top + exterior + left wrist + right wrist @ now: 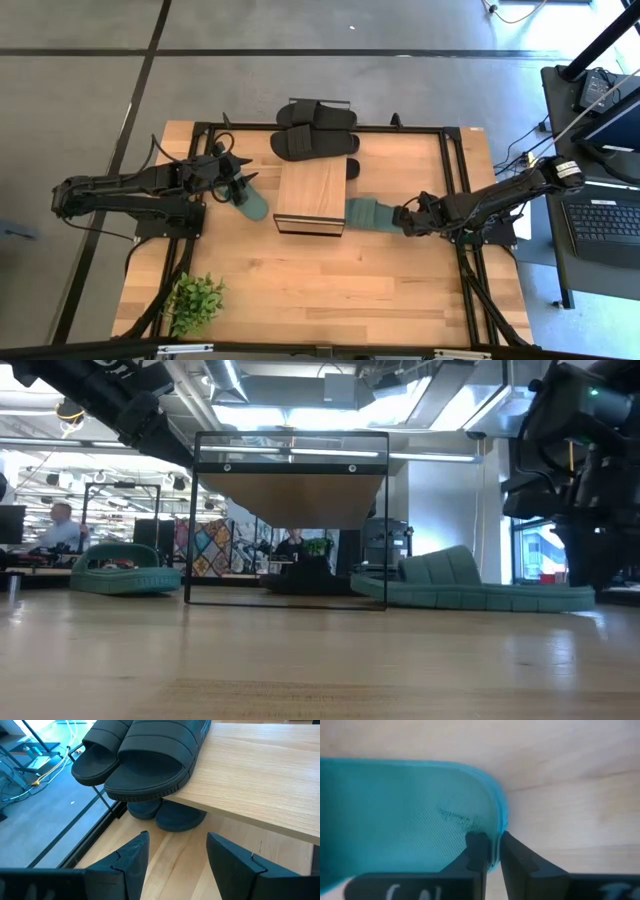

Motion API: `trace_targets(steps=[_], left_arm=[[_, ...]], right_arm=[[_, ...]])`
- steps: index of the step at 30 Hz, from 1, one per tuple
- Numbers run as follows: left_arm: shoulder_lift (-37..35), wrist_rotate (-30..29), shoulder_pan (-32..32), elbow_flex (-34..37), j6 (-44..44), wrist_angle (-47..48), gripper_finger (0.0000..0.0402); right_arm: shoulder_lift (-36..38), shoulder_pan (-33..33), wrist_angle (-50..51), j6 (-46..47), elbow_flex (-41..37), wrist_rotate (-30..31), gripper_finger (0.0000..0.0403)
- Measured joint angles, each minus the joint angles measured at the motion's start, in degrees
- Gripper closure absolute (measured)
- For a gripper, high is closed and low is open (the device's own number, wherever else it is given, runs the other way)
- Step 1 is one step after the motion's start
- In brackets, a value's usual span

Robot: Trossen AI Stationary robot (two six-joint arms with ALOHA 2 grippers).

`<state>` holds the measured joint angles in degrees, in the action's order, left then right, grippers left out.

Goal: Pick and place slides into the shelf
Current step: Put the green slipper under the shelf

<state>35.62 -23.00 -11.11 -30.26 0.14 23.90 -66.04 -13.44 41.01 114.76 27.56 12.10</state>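
My right gripper (490, 851) is clenched on the heel rim of a green slide (372, 212) lying on the table (400, 290) just right of the shelf (312, 195); my left gripper (175, 865) waits, fingers spread, beside the other green slide (250, 203)

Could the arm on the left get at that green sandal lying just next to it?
Probably yes. The left gripper hangs open right by the green slide on its side of the shelf, with nothing between them. The right gripper is busy, shut on the other green slide.
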Motion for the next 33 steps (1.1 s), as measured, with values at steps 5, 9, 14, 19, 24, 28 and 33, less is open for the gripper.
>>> trace_targets(steps=[5, 9, 14, 19, 24, 28, 33], left_arm=[[0.00, 0.00, -0.02, 0.00, -0.02, 0.04, 0.0212], [-0.02, 0.00, -0.02, 0.00, -0.02, 0.07, 0.0212], [0.00, 0.00, -0.02, 0.00, -0.04, 0.07, 0.0212], [-0.01, 0.00, -0.02, 0.00, -0.04, 0.07, 0.0212], [0.00, 0.00, 0.00, 0.00, -0.04, 0.07, 0.0212], [-0.01, 0.00, -0.02, 0.00, -0.04, 0.08, 0.0212], [0.00, 0.00, 0.00, 0.00, -0.07, 0.15, 0.0212]], right_arm=[[0.00, 2.27, -0.52, -1.31, 0.95, 0.27, 0.0361], [0.04, 4.68, -1.00, -2.52, 1.48, 2.04, 0.0361], [0.04, 8.29, -3.13, -6.62, 1.49, 2.46, 0.0361], [0.05, 11.86, -8.43, -11.88, 1.54, 4.63, 0.0361], [0.04, 15.09, -11.41, -15.42, 1.61, 4.87, 0.0361], [-1.36, 16.87, -13.91, -17.63, 1.63, 4.88, 0.0361], [-4.86, 18.19, -18.39, -19.47, 1.65, 4.85, 0.0361]])
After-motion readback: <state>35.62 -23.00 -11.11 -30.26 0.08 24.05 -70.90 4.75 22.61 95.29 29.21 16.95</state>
